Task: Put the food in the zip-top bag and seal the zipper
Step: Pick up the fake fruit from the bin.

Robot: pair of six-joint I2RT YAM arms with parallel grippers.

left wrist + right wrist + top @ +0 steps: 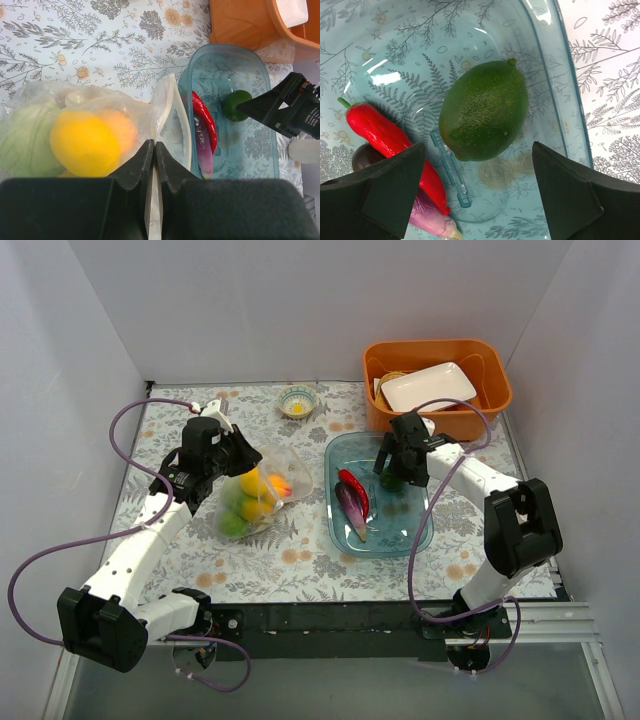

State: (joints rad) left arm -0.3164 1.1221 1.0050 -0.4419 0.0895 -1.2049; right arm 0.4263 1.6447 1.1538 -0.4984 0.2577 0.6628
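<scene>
The left gripper (pixel 238 453) is closed tight on the edge of the bag (pixel 262 492), its two fingers (pixel 142 162) pressed together with the plastic between them. The bag lies on the flowered table (pixel 300 560), left of the tray (pixel 420 530), with its mouth turned toward the tray. In the left wrist view the whitish zipper (pixel 169 107) runs along this mouth, and its two strips stand apart, so the mouth is not sealed. Inside the bag I see a lemon (pixel 84 144), behind it a peach (pixel 125 129), and at the far left a pale cabbage (pixel 22 142). The right gripper (pixel 393 476) hangs over the far part of the tray with its jaws wide apart. In its own wrist view the lime (pixel 485 112) lies on the tray floor between the two fingers (pixel 380 192), and they are not clamped on it; if a fingertip touches it I cannot tell. Also in the tray, on the side nearer the bag, lies the chilli (pixel 353 490), and the eggplant (pixel 351 510) lies just beside it, partly under it in the right wrist view. Behind the tray stands an orange bin (pixel 495 390) with a white plate (pixel 428 386) in it, and a small bowl (pixel 298 401) stands near the back edge of the table.
</scene>
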